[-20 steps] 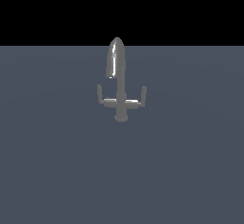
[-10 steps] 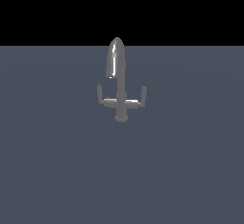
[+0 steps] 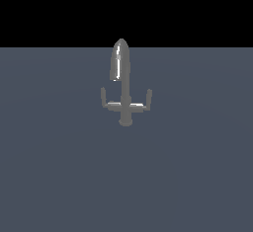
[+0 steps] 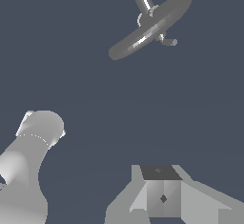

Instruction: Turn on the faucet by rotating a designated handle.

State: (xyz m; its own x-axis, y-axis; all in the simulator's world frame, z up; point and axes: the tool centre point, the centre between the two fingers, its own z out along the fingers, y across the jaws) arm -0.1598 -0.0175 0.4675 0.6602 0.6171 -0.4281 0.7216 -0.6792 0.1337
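Faucet (image 3: 123, 85): stood well ahead of hand.
Handle (image 3: 105, 98): short arm, upturned end.
Hand (image 4: 162, 197): opening indiscernible, nothing visibly held.

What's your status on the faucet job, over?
Gripper well clear of the faucet, holding nothing; jaw state unclear. Handle untouched. Nothing between gripper and faucet.

A: What carries everything here?
B: A flat, dark blue-grey tabletop (image 3: 59, 176), plain and unmarked.
A: And what stands on it?
B: Only 1 thing in the exterior view: the faucet (image 3: 125, 85), upright on its round base, with 2 side arms.
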